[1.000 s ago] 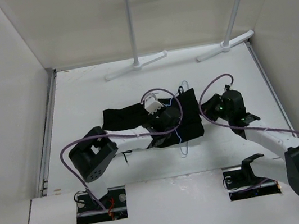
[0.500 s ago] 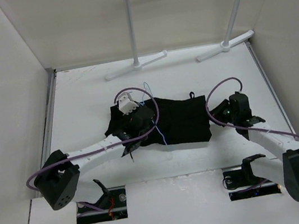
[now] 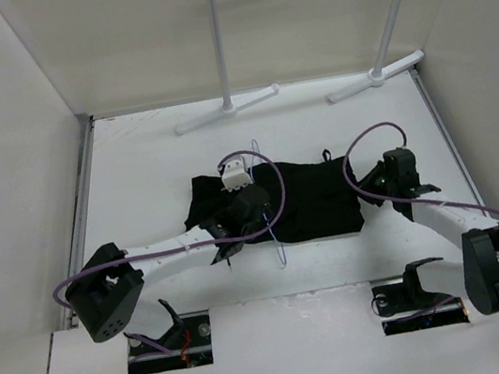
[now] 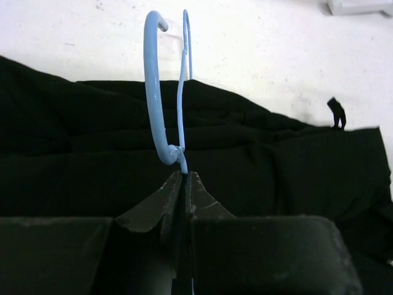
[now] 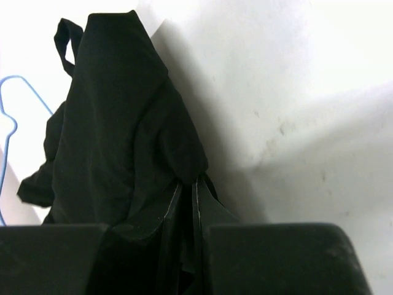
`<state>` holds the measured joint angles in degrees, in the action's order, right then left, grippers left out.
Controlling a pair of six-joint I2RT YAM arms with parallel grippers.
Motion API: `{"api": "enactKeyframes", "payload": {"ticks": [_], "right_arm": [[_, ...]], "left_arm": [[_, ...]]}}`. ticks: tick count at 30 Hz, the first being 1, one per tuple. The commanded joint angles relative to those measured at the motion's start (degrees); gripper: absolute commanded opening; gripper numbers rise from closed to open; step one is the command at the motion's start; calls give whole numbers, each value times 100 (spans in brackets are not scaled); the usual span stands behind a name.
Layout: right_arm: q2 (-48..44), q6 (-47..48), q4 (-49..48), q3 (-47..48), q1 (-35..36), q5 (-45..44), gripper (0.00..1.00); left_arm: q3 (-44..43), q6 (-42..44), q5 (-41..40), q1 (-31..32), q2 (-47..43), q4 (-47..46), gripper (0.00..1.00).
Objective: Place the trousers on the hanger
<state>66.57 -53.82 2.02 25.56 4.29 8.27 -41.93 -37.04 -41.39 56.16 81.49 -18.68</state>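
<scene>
- The trousers [image 3: 313,201] lay bunched flat at the middle of the table [image 3: 132,167], with the garment rack [image 3: 218,49] standing well apart at their 12 o'clock.
- The left gripper [image 4: 184,184] was clamped shut on the hanger [image 4: 151,92], pinching the twisted wire neck just under the hook. The hook pointed away from the fingers, toward 12 o'clock.
- From above, the hanger stood edge-on over the 9 o'clock half of the trousers. Its wire ran from 12 to 6 o'clock and reached past the cloth's near edge.
- The right gripper [image 5: 187,196] was closed on the trousers at their 3 o'clock end, with a fold of black cloth nipped between the fingers and slightly raised.
- The step in hand looked like the threading stage: frame and cloth were both held, and the trousers already ran through the triangle.
- The next move probably called for the right arm to let go of its pinched end, which was already through the frame.
- Soon after, the left arm would need to let go of the hanger.
- The lower bar sat under the cloth.
</scene>
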Motion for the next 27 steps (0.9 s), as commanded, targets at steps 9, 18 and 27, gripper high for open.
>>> {"api": "enactKeyframes", "payload": {"ticks": [9,18,27], "right_arm": [[-519,512,367,686,119,-274,72],[-2709,778,1731,1670,1392,402,45],[-2693,829,1442,3050,3089,385,70]], "left_arm": [[-815,1067,289,268,-318,205,1],[-2887,1119,464,373,-336,1751,0],[-5613,1172,895,602,156,3633,0]]}}
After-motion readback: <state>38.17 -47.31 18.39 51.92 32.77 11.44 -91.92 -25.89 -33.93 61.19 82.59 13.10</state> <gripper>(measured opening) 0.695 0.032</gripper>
